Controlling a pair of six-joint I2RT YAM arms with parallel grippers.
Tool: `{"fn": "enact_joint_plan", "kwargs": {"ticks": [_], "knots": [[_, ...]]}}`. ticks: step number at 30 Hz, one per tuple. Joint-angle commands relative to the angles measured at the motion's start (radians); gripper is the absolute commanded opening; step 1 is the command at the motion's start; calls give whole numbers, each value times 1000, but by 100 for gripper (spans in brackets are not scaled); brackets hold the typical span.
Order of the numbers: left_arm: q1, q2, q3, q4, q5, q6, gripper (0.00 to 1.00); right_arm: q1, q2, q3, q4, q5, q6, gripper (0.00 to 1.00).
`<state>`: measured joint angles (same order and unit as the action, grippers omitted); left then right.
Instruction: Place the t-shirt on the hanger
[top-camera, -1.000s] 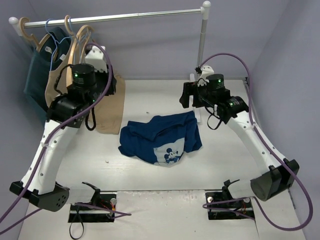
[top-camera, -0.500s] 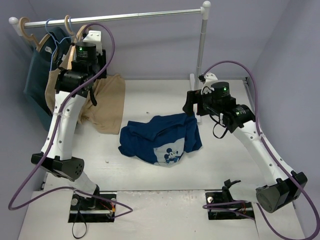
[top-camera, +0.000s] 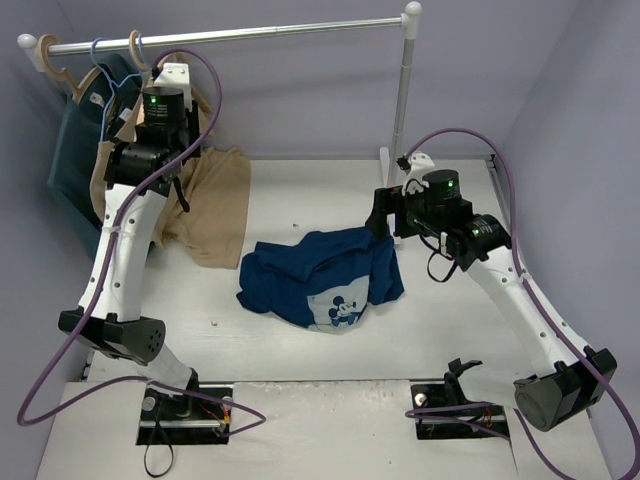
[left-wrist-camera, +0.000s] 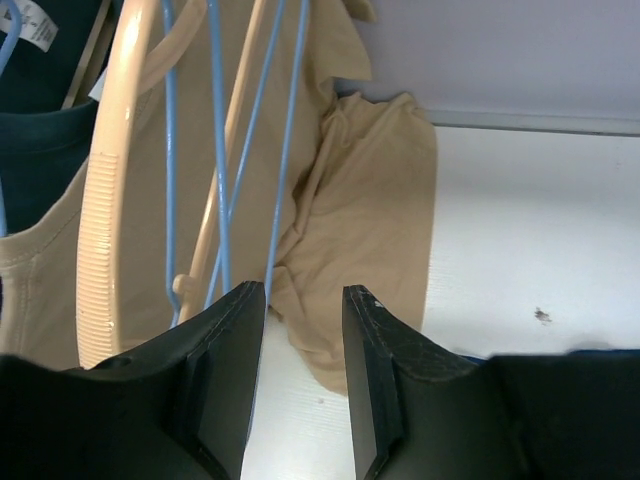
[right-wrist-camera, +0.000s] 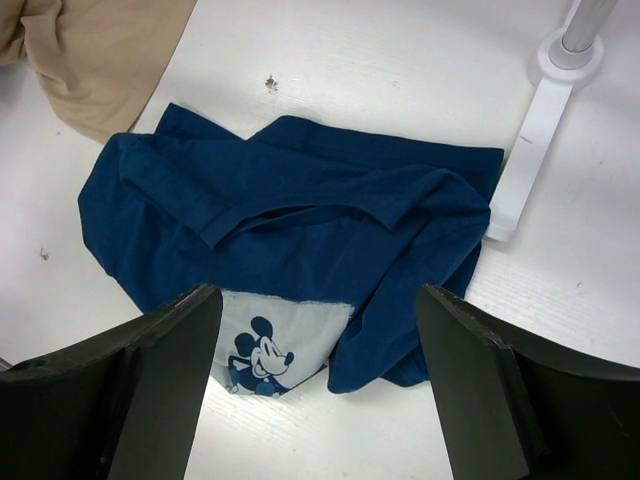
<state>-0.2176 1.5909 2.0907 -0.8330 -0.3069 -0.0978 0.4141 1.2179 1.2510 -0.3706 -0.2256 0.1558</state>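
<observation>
T-shirt look: the t-shirt (top-camera: 320, 275) is navy blue and short-sleeved. It is crumpled into a loose heap with ridged folds, and one edge is turned over.
T-shirt print: a pale panel with a Mickey Mouse figure faces up at the heap's near edge.
T-shirt place: it lies on the white surface (top-camera: 330, 180) between the two arms, just beside the rack's white foot (right-wrist-camera: 530, 130). It is touching the tan garment (left-wrist-camera: 370, 200) at one corner.
Hanger look: the hanger (left-wrist-camera: 285, 150) is thin light-blue wire with a curved hook.
Hanger place: it hangs from the rail (top-camera: 230, 35) at the left end, beside a ribbed tan hanger (left-wrist-camera: 100, 200) and in front of the tan garment.
Left jaws: they are up at the rail with a narrow gap and nothing clamped in it. The blue wires run down just beside one finger, and I cannot tell whether they touch it.
Right jaws: they are spread wide and empty, hovering above the t-shirt.
Tan garment: it hangs from the rail with its hem pooled on the surface.
Dark teal garment (top-camera: 70, 150): it hangs at the far left.
</observation>
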Motion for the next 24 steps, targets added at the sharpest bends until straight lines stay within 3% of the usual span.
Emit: {"fn": "enact_joint_plan", "kwargs": {"ticks": [1, 24], "knots": [[0, -49, -14, 84, -89, 43, 36, 9, -32, -4, 61, -4, -5, 80], [1, -29, -74, 163, -193, 132, 37, 9, -20, -16, 68, -37, -22, 81]]}}
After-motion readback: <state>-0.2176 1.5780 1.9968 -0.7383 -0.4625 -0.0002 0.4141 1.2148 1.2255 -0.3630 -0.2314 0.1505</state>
